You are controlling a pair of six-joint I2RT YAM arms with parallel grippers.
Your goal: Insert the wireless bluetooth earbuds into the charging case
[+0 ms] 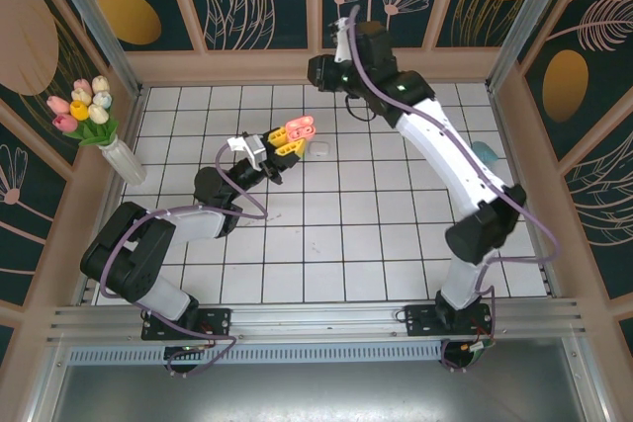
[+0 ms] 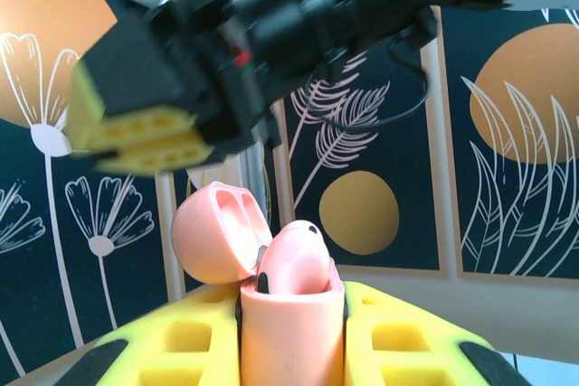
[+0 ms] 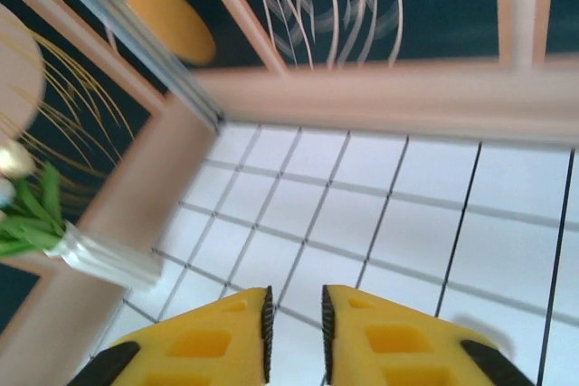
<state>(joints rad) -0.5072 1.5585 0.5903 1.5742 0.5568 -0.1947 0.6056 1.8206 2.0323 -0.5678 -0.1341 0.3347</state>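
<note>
left wrist view reveals earbud [image 2: 294, 255] in case [image 2: 289, 336].

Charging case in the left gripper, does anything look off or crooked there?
Yes: the pink earbud sticks up above the rim of the charging case, beside its open lid, so it looks not fully seated. The left gripper holds the case upright.
</note>
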